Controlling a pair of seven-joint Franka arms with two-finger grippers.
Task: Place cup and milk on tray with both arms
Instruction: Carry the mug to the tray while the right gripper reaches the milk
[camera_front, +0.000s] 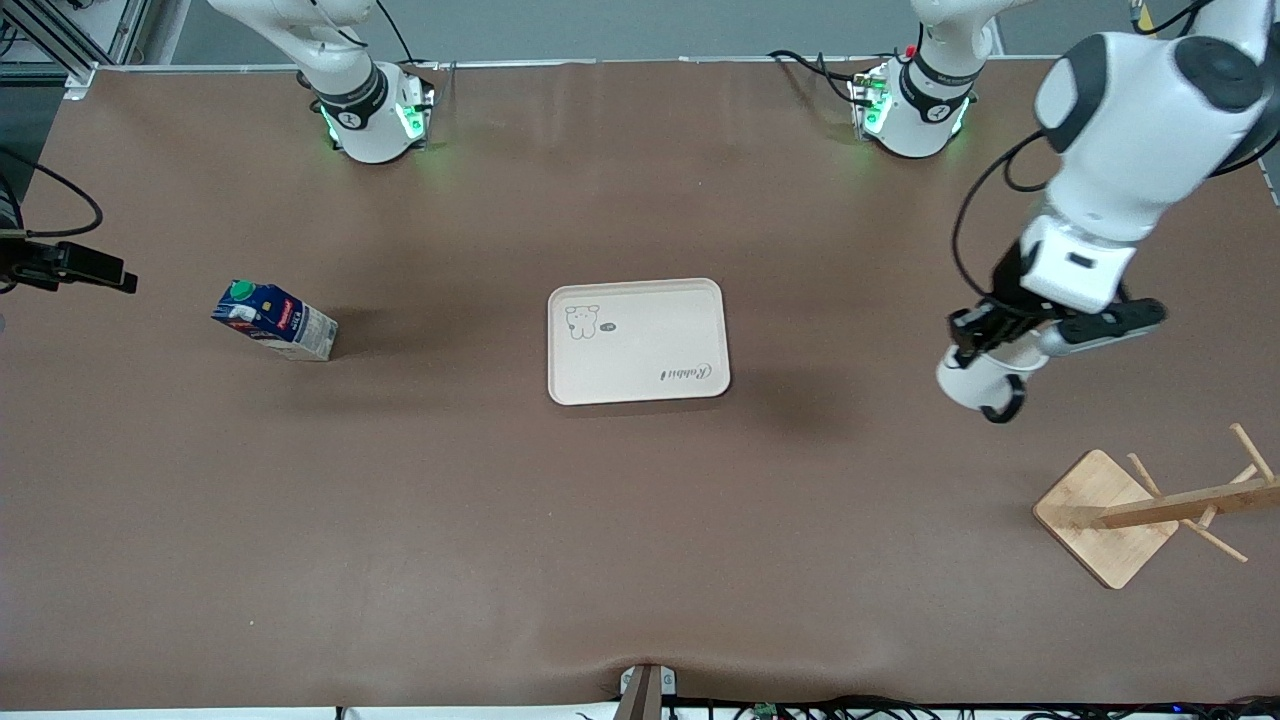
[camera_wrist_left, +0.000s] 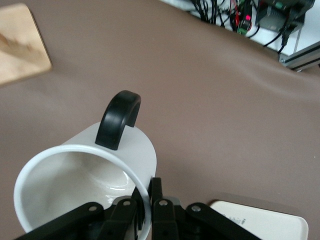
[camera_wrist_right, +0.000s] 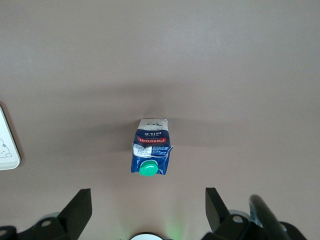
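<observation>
Brown matting covers the whole bench, and we see cables trailing along its edges, with the two arm bases glowing green where they stand. We find the tray lying flat at the middle, its bear drawing and script word showing and nothing on it.

We see the left arm bent down over the bench toward its own end, its wrist turned so the left tool points downward. Its fingers are pressed together on the rim of the cup, one inside and one outside the wall. The cup hangs clear of the surface with its black handle pointing away from the tool. A wooden rack stands on its square base nearer the front camera than this tool, and the tray lies off toward the middle from it.

We see the right tool high over the milk, fingers spread wide and holding nothing. The milk stands directly below it on the bench, green cap uppermost, well apart from the tray.
</observation>
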